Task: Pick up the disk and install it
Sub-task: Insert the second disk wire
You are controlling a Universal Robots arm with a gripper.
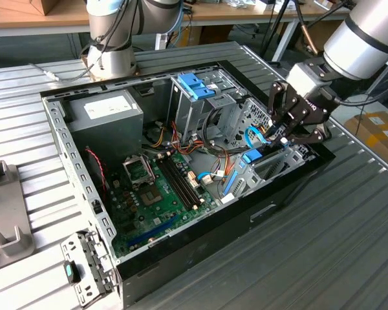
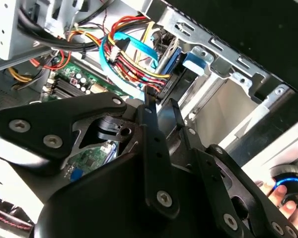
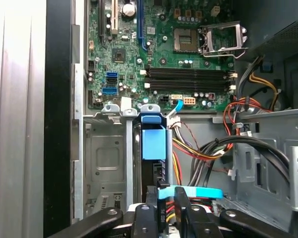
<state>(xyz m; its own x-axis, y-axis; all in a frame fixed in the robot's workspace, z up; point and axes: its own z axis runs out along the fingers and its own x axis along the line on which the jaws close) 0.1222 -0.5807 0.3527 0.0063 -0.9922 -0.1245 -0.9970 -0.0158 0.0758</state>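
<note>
Hand [image 1: 279, 137] is low at the open computer case's [image 1: 84, 169] front corner, on the exterior view's right. Fingers [image 3: 150, 218] nearly closed, by the disk's [image 3: 153, 144] rear edge. Disk stands on edge in the metal drive bay [image 3: 105, 163], beside the motherboard [image 3: 164, 54].

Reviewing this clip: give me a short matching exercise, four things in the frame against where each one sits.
Things:
1. gripper
2. power-supply box
3. blue plastic bracket
4. motherboard

Places:
A. flat on the floor of the open computer case
B. atop the tall metal cage
C. over the drive bay at the case's end on the exterior view's right
D. in the case's far corner on the exterior view's left

Pairs: 1-C, 2-D, 3-B, 4-A
</note>
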